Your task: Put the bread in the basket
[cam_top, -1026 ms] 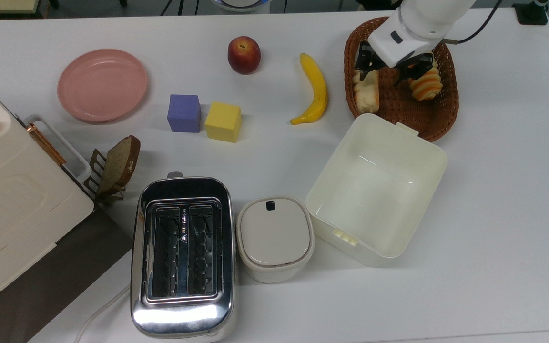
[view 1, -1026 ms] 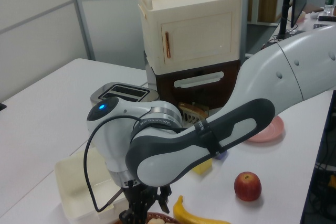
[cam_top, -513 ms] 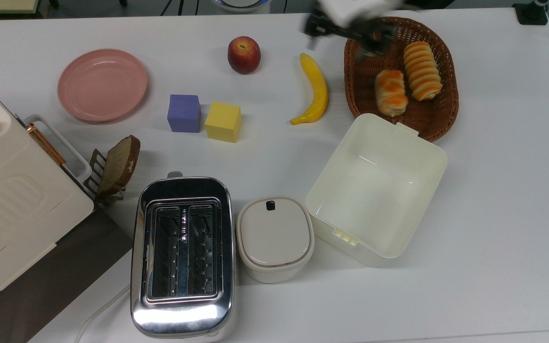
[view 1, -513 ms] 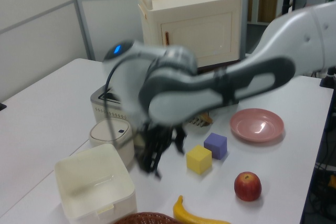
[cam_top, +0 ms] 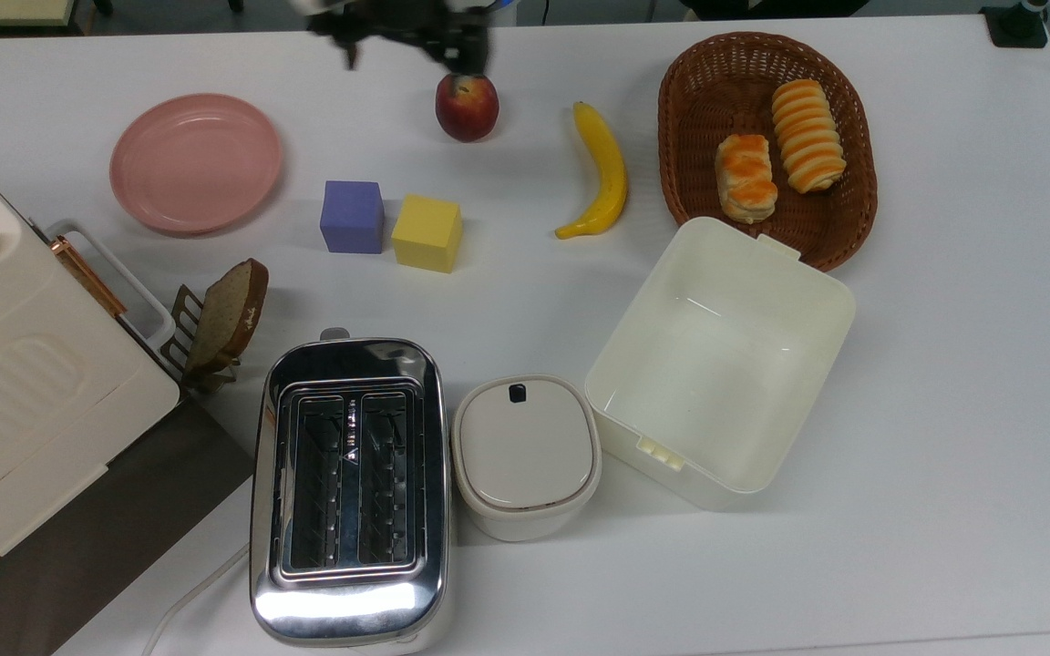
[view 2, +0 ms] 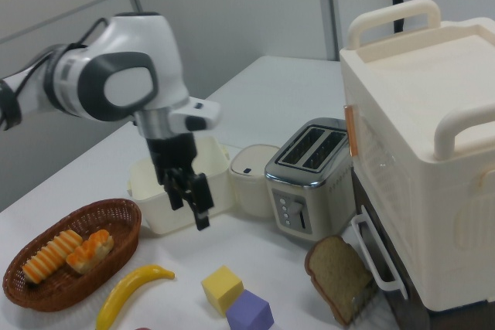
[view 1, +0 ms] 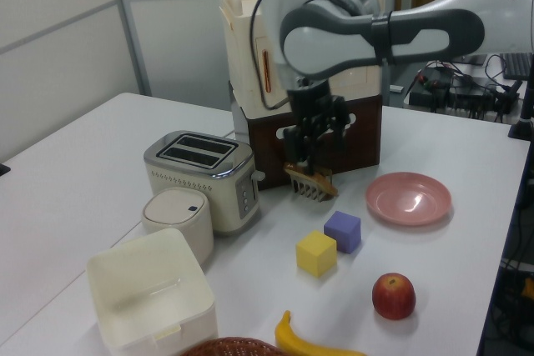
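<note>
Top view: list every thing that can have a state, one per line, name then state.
bread: lying in the basket, released
basket: holds the bread and a striped roll
hand: open, empty, above the table
square box: open, empty
toaster: slots empty
round container: lid on
pink plate: empty
bread slice: propped upright in a small rack

You see a pale-tan oblong bread (cam_top: 746, 178) with blotchy orange glaze in the dark-brown woven wicker basket (cam_top: 686, 128), beside an orange-and-cream striped ridged roll (cam_top: 808, 135); a pink round plate (cam_top: 196, 163), purple cube (cam_top: 352, 216), yellow cube (cam_top: 427, 233) on your white counter (cam_top: 962, 364)
</note>
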`<state>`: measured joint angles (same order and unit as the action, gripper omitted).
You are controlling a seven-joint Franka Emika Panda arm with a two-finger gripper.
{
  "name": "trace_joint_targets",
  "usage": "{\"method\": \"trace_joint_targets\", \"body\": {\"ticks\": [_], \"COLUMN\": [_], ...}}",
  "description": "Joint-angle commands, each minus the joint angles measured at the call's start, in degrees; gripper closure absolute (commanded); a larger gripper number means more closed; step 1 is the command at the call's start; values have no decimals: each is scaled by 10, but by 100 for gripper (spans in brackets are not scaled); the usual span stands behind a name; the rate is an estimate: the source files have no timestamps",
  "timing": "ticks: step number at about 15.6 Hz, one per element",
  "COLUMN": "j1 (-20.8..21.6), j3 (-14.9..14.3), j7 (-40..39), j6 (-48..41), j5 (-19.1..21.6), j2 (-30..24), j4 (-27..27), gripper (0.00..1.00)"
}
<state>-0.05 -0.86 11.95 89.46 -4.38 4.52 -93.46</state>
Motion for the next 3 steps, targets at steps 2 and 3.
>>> {"method": "trace_joint_targets", "body": {"ticks": [2,3], "j1": [-3,-1], "j3": [-38,-38], "j7": [-25,-25], "j6": [-24,-23], "j5": [34,34], "j2": [-7,-7], "j4": [30,29], "gripper": [0,0]}}
